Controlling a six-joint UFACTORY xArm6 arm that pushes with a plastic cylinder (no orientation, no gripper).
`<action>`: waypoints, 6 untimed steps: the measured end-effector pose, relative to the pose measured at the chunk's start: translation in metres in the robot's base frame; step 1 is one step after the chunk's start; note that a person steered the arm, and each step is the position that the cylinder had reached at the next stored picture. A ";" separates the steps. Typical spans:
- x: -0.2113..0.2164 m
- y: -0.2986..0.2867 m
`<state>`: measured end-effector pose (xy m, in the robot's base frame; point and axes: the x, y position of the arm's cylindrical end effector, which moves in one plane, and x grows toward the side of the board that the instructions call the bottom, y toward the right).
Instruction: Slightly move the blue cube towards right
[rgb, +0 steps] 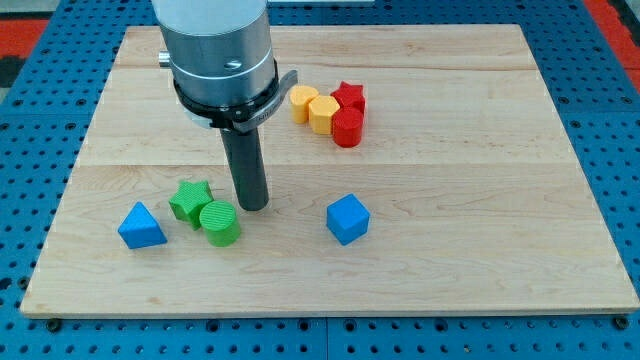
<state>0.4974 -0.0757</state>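
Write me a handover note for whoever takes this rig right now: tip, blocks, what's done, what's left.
My tip sits on the board just right of the green cylinder and green star, apart from the blue cube, which lies to its right.
Blue triangular block is at far left; the yellow and red blocks cluster near the top.
Done: no contact with the cube yet.
Left: reach the cube's left side, nudge it slightly right.

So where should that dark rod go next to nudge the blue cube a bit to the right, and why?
Probably slide my tip rightward toward the blue cube. My tip sits to the cube's left with bare board between them, right beside the green cylinder, so a short rightward push along that line should meet the cube's left face.
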 end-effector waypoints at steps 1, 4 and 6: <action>0.007 0.010; 0.048 0.053; 0.065 0.199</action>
